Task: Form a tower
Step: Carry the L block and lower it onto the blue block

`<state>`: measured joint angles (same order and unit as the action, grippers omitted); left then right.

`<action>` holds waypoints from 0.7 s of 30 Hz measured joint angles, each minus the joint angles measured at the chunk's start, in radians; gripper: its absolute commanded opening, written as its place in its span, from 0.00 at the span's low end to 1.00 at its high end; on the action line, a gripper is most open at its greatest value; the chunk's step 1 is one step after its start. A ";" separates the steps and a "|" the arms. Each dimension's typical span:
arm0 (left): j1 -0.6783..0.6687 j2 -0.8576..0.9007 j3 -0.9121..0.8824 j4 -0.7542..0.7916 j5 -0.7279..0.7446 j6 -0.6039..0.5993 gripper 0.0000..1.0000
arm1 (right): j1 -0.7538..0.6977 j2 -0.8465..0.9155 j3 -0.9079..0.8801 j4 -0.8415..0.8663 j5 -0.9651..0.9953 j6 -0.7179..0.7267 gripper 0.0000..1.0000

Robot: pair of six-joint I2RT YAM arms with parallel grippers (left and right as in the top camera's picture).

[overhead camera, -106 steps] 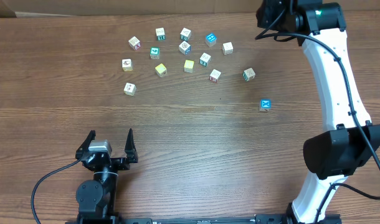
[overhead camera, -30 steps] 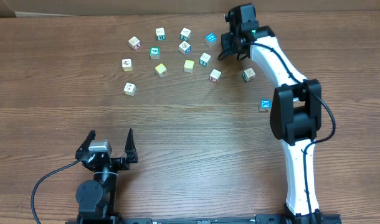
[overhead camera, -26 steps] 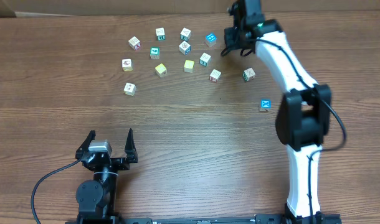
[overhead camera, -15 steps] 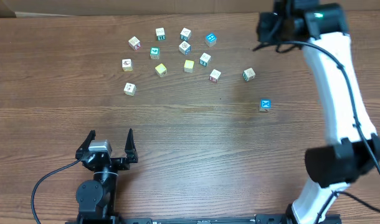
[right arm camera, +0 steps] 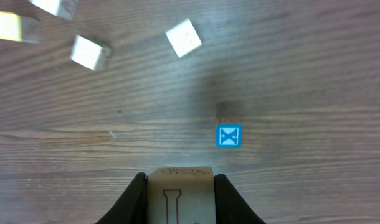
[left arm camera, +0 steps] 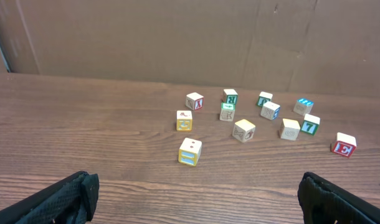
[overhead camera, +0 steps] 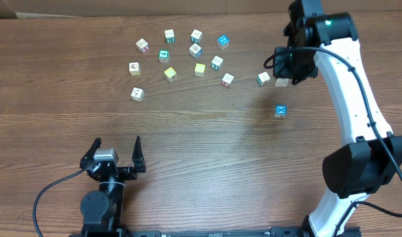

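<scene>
- Overhead: the right claw [overhead camera: 283, 78] grips a pale cube [overhead camera: 281, 82] a little beyond the blue cube [overhead camera: 280, 110]. No tower stands yet. The left claw [overhead camera: 115, 157] is wide open and empty.
- Left wrist: only scattered cubes [left arm camera: 190, 152] show, well apart from this claw.
- Right wrist: the pale cube sits square between the jaws, marked face up, with no long axis. It is best lowered straight onto the blue cube with edges matched, then released gently.

- table [overhead camera: 201, 145]: brown wood-grain top, matt, fine streaks
- loose cubes [overhead camera: 200, 69]: pale bare wood, coloured printed faces, low sheen
- gripped cube [right arm camera: 179, 190]: unfinished-looking light wood, dark line print
- right arm [overhead camera: 349, 85]: smooth white plastic shell, slight gloss; black matt joint housings
- left gripper [overhead camera: 116, 141]: black matt plastic
- backdrop [left arm camera: 177, 37]: plain brown cardboard, matt
</scene>
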<state>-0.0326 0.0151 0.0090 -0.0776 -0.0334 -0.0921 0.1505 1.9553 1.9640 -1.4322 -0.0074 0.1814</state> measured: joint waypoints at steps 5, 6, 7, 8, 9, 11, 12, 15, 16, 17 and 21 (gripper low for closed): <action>0.000 0.000 0.000 0.001 0.000 0.000 1.00 | -0.005 0.001 -0.120 0.054 0.000 0.018 0.22; 0.000 0.000 0.000 0.001 0.000 0.000 1.00 | -0.007 0.001 -0.146 0.076 0.000 0.021 0.22; 0.000 0.000 0.000 0.001 0.000 0.000 1.00 | -0.011 0.001 -0.165 0.090 0.000 0.023 0.22; 0.000 0.000 0.000 0.001 0.000 0.000 1.00 | -0.014 0.001 -0.189 0.107 0.000 0.028 0.22; 0.000 0.000 0.000 0.000 0.000 0.000 1.00 | -0.019 0.001 -0.210 0.122 0.000 0.032 0.22; 0.000 0.000 0.000 0.000 0.000 0.000 1.00 | -0.026 0.001 -0.245 0.145 0.000 0.039 0.22; 0.000 0.000 0.000 0.001 0.000 0.000 1.00 | -0.029 0.001 -0.261 0.159 0.001 0.042 0.22; 0.000 0.000 0.000 0.000 0.000 0.000 1.00 | -0.034 0.001 -0.306 0.195 0.005 0.048 0.25; 0.000 0.000 0.000 0.000 0.000 0.000 1.00 | -0.036 0.001 -0.319 0.204 0.008 0.050 0.25; 0.000 0.000 0.000 0.000 0.000 0.000 1.00 | -0.036 0.001 -0.331 0.213 0.010 0.051 0.25; 0.000 0.000 0.000 0.000 0.000 0.000 1.00 | -0.037 0.001 -0.373 0.251 0.031 0.051 0.25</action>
<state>-0.0326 0.0151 0.0090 -0.0772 -0.0338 -0.0921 0.1131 1.9564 1.5909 -1.1809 0.0238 0.2329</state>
